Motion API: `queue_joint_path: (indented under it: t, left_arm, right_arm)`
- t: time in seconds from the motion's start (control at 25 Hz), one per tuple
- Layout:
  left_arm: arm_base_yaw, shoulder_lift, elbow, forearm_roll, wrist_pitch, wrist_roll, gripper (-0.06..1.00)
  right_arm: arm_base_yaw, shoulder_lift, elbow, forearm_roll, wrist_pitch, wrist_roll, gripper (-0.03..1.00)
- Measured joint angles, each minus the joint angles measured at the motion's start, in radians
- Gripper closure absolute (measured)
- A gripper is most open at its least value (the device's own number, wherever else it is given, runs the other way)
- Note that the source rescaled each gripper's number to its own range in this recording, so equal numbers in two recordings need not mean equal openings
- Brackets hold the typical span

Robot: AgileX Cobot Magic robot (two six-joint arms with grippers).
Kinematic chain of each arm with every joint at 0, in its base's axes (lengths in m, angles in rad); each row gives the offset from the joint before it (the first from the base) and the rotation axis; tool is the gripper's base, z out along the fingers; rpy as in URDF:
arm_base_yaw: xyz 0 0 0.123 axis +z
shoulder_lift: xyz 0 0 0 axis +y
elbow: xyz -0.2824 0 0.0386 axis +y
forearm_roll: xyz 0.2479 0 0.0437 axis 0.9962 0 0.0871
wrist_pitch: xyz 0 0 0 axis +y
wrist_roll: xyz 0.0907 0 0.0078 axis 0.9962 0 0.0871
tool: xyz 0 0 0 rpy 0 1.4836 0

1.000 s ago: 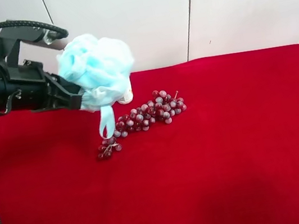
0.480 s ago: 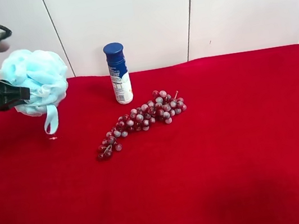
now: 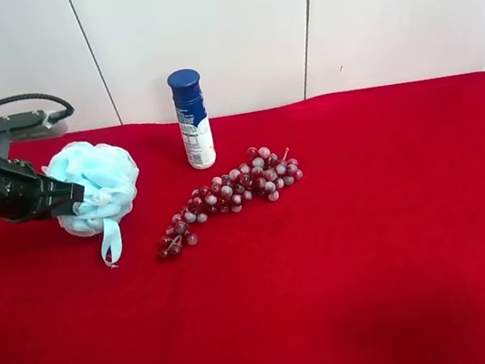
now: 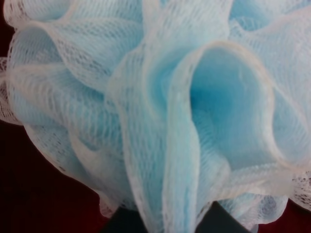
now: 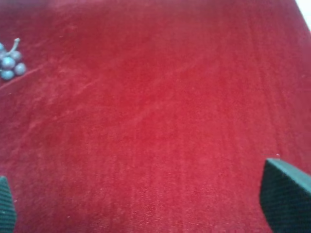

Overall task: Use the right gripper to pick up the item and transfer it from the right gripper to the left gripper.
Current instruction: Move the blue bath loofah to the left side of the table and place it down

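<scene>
**Red cloth, pouf in left gripper, handover looks done**

Red cloth table [image 3: 407,285] against white wall panels; pouf [image 3: 96,188] sits low at the far left of the exterior high view, its ribbon loop [image 3: 110,242] hanging down to the cloth; left gripper [image 3: 68,198] is clamped on its side, mesh filling the left wrist view, so the grip is deep in the folds rather than on the ribbon; can't tell if the pouf's underside rests on the cloth or hangs just above. Right gripper [image 5: 150,208] is spread wide over bare cloth, holding nothing; probably backed off to clear the transfer. Grape bunch [image 3: 231,195] and blue-capped bottle [image 3: 193,119] stand apart to the pouf's right, untouched.
</scene>
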Motion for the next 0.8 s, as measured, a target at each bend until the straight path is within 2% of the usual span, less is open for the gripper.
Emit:
queue_joint_path:
  t: [0.28,0.4,0.48,0.64,0.72,0.8]
  left_arm:
    - [0.000,0.001,-0.005,-0.001,-0.003,0.000,0.94]
    - [0.000,0.001,-0.006,-0.001,-0.003,0.000,0.86]
    - [0.000,0.001,-0.006,-0.001,-0.003,0.000,0.69]
    - [0.000,0.001,-0.007,-0.004,-0.008,0.000,0.16]
    - [0.000,0.001,-0.007,-0.004,-0.027,0.000,0.02]
    - [0.000,0.001,-0.007,-0.004,-0.055,0.000,-0.03]
  right_arm:
    - [-0.020,0.000,0.000,0.000,0.000,0.000,-0.03]
    - [-0.020,0.000,0.000,0.000,0.000,0.000,-0.03]
    - [-0.020,0.000,0.000,0.000,0.000,0.000,-0.03]
    - [-0.020,0.000,0.000,0.000,0.000,0.000,-0.03]
    - [-0.020,0.000,0.000,0.000,0.000,0.000,-0.03]
    - [-0.020,0.000,0.000,0.000,0.000,0.000,-0.03]
